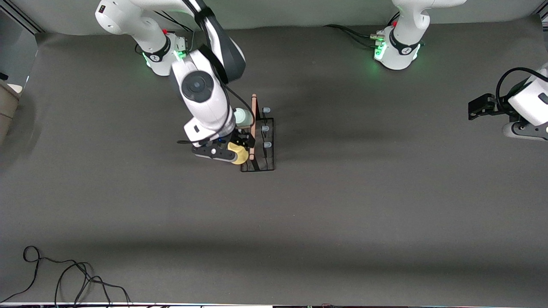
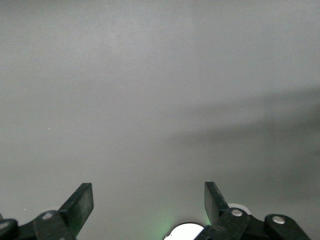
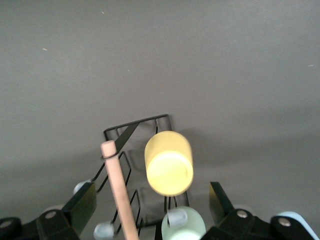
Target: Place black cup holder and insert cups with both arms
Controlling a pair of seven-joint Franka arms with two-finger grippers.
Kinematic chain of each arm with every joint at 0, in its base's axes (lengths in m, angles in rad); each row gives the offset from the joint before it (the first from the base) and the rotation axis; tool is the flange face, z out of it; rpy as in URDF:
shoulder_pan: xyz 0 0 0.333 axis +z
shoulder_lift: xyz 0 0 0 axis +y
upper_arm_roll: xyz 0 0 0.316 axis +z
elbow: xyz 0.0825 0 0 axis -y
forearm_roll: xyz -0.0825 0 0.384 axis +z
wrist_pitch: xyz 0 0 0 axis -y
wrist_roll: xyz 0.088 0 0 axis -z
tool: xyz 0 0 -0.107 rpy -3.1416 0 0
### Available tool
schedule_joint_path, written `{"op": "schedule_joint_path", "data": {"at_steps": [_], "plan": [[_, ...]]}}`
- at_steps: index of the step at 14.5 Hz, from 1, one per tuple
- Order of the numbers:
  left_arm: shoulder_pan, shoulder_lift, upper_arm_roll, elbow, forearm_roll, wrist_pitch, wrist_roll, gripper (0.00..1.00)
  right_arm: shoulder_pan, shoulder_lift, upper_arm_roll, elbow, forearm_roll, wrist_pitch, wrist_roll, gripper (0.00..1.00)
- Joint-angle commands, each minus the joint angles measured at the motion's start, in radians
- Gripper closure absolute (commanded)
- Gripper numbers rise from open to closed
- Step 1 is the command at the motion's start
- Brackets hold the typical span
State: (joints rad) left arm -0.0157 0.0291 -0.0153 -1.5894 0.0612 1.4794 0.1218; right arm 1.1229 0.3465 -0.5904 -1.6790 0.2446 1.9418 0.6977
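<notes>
black cup holder (image 1: 262,147) upright on table (image 1: 342,214), mid-table toward right arm's end; landmark for rest. near to far along holder's right-arm side: yellow cup (image 3: 168,162) hung on nearest peg, right gripper (image 1: 231,149) beside it, fingers spread, cup released; sage green cup (image 1: 242,116) on farther peg. pale blue cup only at right wrist view's edge. left gripper (image 2: 148,202) well apart, waiting, empty, fingers spread. step judged: yellow cup just seated. next: back right gripper off without snagging wooden handle (image 3: 120,195).
</notes>
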Motion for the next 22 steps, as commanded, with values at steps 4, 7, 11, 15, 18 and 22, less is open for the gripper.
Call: {"op": "schedule_joint_path", "data": {"at_steps": [4, 7, 11, 15, 18, 22], "plan": [[0.008, 0.003, -0.006, 0.012, 0.003, -0.014, 0.016, 0.0, 0.002, -0.133, -0.095, 0.199, -0.016, -0.337, -0.041, 0.0], [0.008, 0.003, -0.006, 0.012, 0.002, -0.014, 0.016, 0.01, 0.006, -0.19, -0.21, 0.191, -0.022, -0.406, -0.205, 0.0], [0.008, 0.003, -0.006, 0.012, 0.003, -0.014, 0.016, 0.0, -0.099, -0.263, -0.231, 0.174, -0.119, -0.429, -0.403, 0.0], [0.008, 0.003, -0.006, 0.012, 0.002, -0.014, 0.016, 0.0, -0.546, -0.314, 0.128, 0.147, -0.206, -0.428, -0.576, 0.0], [0.008, 0.003, -0.006, 0.012, 0.002, -0.014, 0.016, 0.0, -0.835, -0.337, 0.346, 0.117, -0.229, -0.419, -0.657, 0.0], [0.008, 0.003, -0.006, 0.012, 0.002, -0.014, 0.016, 0.01, -1.095, -0.336, 0.539, 0.12, -0.234, -0.406, -0.724, 0.0]]}}
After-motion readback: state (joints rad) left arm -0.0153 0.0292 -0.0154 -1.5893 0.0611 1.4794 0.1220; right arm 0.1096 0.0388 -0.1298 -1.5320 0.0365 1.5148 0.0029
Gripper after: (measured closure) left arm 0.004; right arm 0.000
